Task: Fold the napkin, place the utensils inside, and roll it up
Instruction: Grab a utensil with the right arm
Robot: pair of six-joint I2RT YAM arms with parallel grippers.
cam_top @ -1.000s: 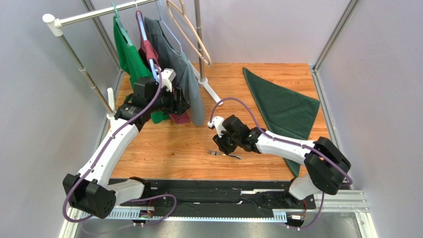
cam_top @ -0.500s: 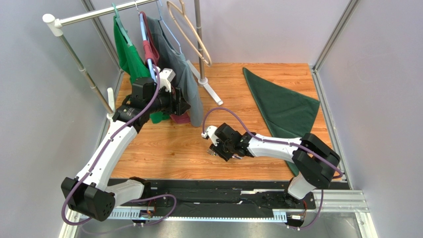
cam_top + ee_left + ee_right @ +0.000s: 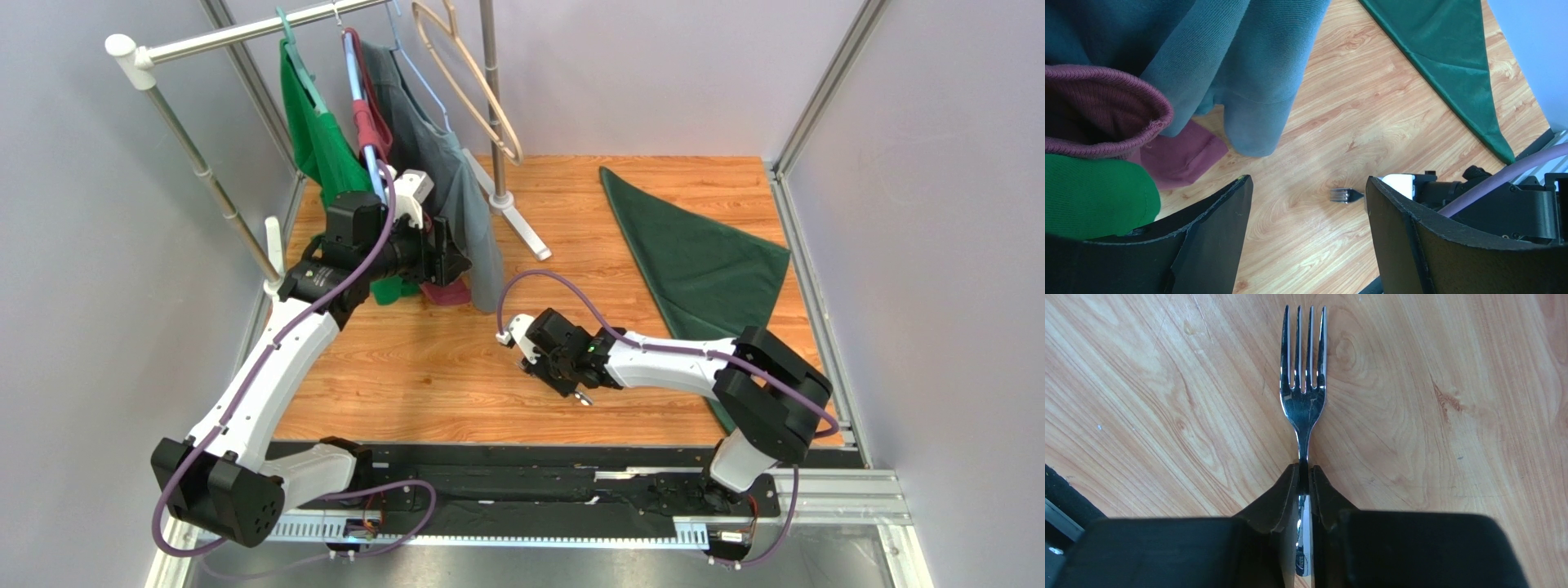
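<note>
The dark green napkin [image 3: 705,263] lies folded into a triangle at the table's back right; its edge also shows in the left wrist view [image 3: 1450,55]. The silver fork [image 3: 1303,386] lies on the wood near the table's middle, tines pointing away from my right gripper [image 3: 1304,471], which is shut on the fork's neck. From above, the right gripper [image 3: 550,368] covers most of the fork. The fork's tines [image 3: 1346,195] show past the left gripper's finger. My left gripper [image 3: 1309,184] hangs open and holds nothing, beside the hanging clothes [image 3: 417,245].
A clothes rack [image 3: 221,43] stands at the back left with a bright green shirt [image 3: 313,135], a maroon garment [image 3: 1100,110] and a grey-green shirt [image 3: 448,172] on hangers. The rack's white foot [image 3: 521,227] reaches onto the wood. Walls close in the left and right sides.
My right gripper has moved down onto the fork and has closed on its neck. The left arm has barely moved.
</note>
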